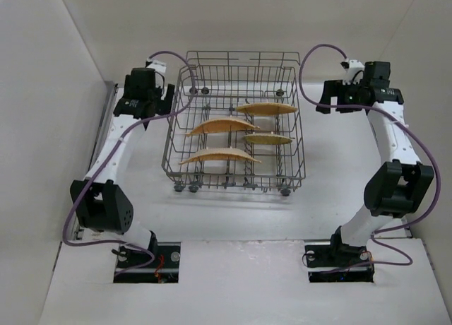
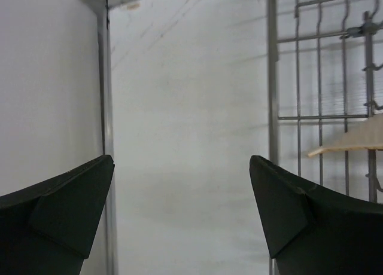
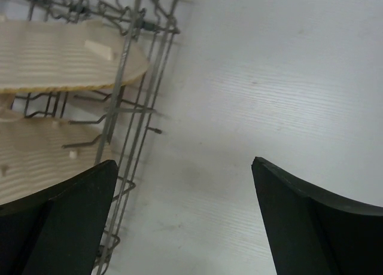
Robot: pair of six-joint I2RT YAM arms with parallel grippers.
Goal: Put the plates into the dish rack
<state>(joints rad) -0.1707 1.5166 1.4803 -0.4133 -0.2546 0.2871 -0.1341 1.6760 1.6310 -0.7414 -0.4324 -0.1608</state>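
Observation:
The grey wire dish rack (image 1: 169,138) stands mid-table. Several orange-tan plates stand on edge between its tines: one at the back right (image 1: 266,108), one left of centre (image 1: 213,126), one at the right (image 1: 268,138), one at the front (image 1: 219,156). My left gripper (image 1: 148,97) is open and empty beside the rack's back left corner. Its wrist view (image 2: 181,158) shows the rack wall (image 2: 272,78) and a plate edge (image 2: 353,140). My right gripper (image 1: 337,99) is open and empty to the right of the rack. Its wrist view (image 3: 184,161) shows the rack side (image 3: 128,60) and two plates (image 3: 60,60) (image 3: 30,161).
White walls close in the table on the left, back and right. A metal strip (image 2: 106,107) runs along the left wall beside my left gripper. Purple cables (image 1: 417,148) loop off both arms. Bare white table lies in front of the rack.

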